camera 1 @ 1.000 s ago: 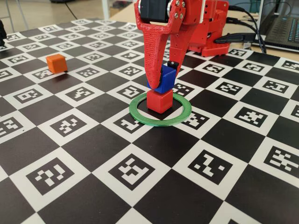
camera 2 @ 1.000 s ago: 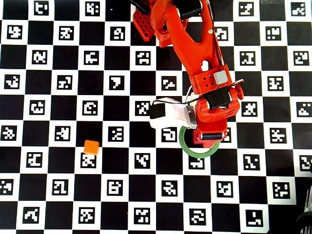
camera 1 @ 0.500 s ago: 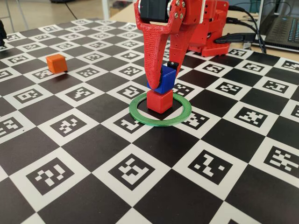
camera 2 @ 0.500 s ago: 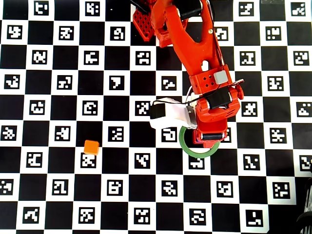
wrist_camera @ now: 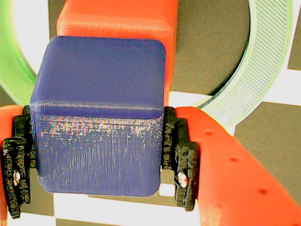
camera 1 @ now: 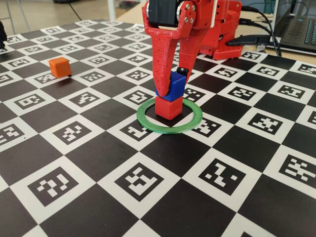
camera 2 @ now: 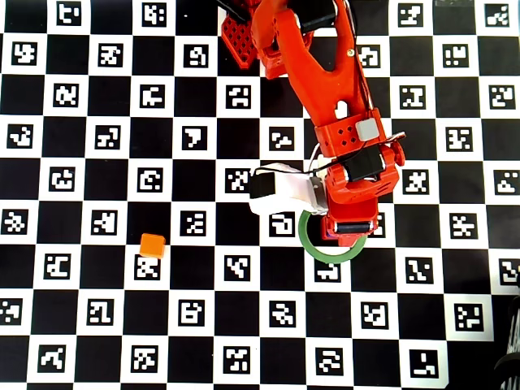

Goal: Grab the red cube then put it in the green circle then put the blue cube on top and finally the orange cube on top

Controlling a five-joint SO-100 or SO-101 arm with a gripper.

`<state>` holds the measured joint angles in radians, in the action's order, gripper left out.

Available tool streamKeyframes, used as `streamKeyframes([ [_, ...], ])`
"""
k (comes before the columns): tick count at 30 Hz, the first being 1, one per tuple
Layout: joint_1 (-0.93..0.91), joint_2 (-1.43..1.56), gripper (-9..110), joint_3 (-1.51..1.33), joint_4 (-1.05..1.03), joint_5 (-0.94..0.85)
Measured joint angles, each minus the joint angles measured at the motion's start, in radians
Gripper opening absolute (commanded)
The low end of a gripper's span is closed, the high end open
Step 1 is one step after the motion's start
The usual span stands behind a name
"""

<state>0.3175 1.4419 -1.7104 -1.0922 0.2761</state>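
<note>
Two cubes stack inside the green circle: the red cube stands on the desk at the ring's middle, and the blue cube, clamped between the jaws of the gripper, now sits lower than a second ago, resting level on it. Only the wrist view shows the black pads pressing both blue faces. The overhead view hides the stack under the arm. The orange cube lies well apart, with open board around it.
</note>
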Motion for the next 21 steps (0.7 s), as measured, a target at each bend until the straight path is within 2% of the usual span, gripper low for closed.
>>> streamKeyframes([
  [4,0.000,0.000,7,0.000,0.000,0.000],
  [10,0.000,0.000,21,-0.008,0.005,0.006],
  [21,0.000,0.000,33,-0.025,-0.002,0.044],
])
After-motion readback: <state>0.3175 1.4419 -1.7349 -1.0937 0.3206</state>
